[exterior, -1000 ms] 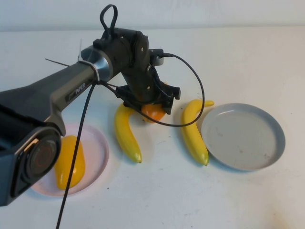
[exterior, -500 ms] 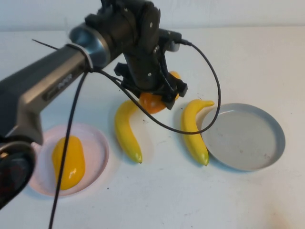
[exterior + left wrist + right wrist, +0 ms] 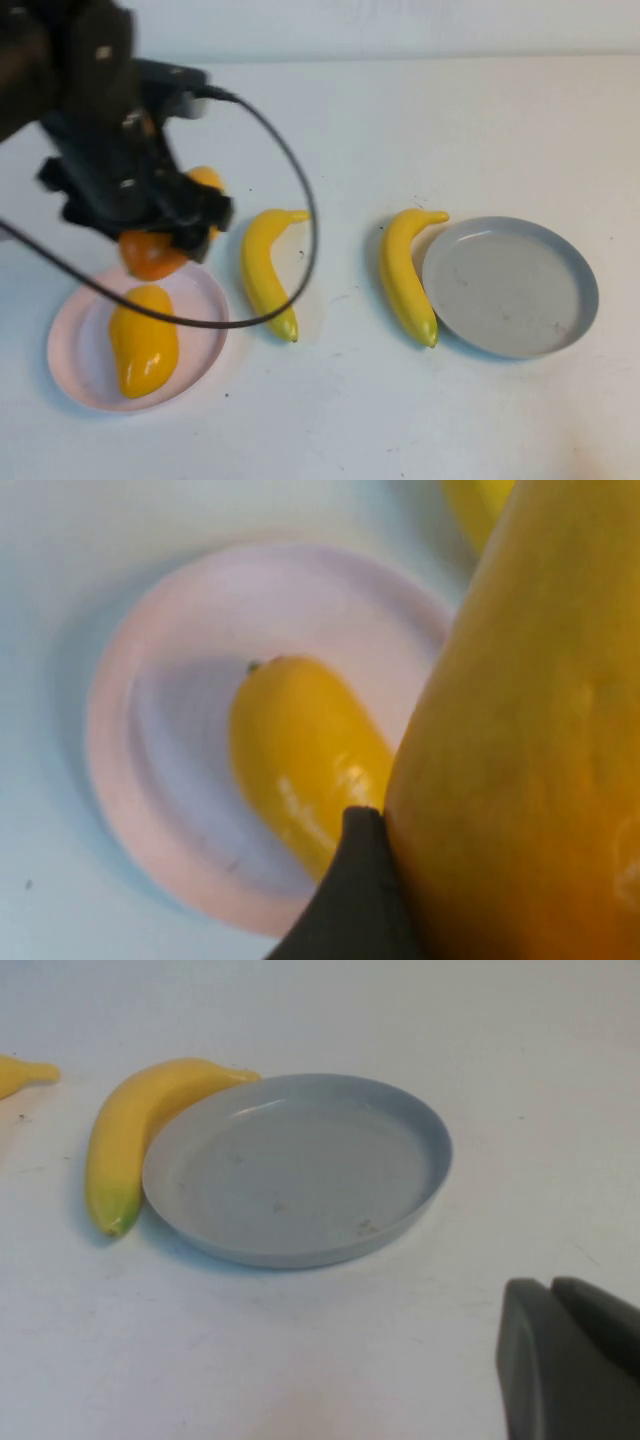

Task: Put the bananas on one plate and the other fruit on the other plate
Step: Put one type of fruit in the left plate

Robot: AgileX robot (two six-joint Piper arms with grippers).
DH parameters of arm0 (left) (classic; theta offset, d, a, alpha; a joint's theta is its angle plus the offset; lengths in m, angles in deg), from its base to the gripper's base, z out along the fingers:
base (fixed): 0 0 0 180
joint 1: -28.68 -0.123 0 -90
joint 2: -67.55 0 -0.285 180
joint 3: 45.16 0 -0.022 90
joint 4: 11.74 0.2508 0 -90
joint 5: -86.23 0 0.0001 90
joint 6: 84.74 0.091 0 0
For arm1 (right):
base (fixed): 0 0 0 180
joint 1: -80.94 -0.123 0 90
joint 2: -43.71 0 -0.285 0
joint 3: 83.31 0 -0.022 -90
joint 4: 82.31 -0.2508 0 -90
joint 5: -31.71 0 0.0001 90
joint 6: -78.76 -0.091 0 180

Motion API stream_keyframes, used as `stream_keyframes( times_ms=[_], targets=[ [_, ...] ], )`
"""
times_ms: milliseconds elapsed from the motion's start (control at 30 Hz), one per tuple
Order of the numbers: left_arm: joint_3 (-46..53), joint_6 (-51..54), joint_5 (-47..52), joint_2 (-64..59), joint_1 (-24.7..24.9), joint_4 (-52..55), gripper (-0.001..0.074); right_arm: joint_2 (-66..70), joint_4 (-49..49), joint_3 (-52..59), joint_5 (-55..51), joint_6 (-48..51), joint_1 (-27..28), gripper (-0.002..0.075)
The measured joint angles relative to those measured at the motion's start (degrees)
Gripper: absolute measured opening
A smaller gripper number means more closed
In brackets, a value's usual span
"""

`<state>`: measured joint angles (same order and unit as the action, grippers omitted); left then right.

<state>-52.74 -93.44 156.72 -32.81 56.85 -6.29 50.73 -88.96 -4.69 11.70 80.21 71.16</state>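
The left claw [image 3: 160, 235] hangs over the far rim of the pale pink plate [image 3: 70, 375], pinching the orange mango [image 3: 150, 258]. The yellow mango [image 3: 143, 338] already lies on that plate. A second ago this claw was mid-surface by the bananas; it has swung toward nine o'clock with its load. Next, I judge, it must lower and let go beside the yellow mango.

Both bananas [image 3: 265, 270] [image 3: 405, 272] lie on the surface, the second touching the empty grey-blue plate [image 3: 575, 300] at its nine o'clock. The right claw [image 3: 570, 1360] sits parked near that plate; it is shut and empty.
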Motion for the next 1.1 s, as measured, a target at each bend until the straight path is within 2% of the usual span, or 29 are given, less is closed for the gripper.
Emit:
stream_keyframes(
  times_ms=[267, 500, 767, 1100],
  targets=[
    [15.0, -5.2, -2.1, 10.2, -10.3, 2.5, 0.0542, 0.0, 0.0, 0.0, 0.0, 0.0, 0.0, -0.0017],
    [24.5, -6.7, -10.2, 11.3, -16.1, 2.6, 0.0542, 0.0, 0.0, 0.0, 0.0, 0.0, 0.0, -0.0017],
    [29.0, -7.6, -17.7, 9.8, -17.3, 2.5, 0.0542, 0.0, -0.1, 0.0, 0.0, 0.0, 0.0, -0.0017],
    [29.4, -6.6, -22.3, 3.4, -17.3, 0.8, 0.0542, 0.0, -0.1, 0.0, 0.0, 0.0, 0.0, -0.0017]
  ],
)
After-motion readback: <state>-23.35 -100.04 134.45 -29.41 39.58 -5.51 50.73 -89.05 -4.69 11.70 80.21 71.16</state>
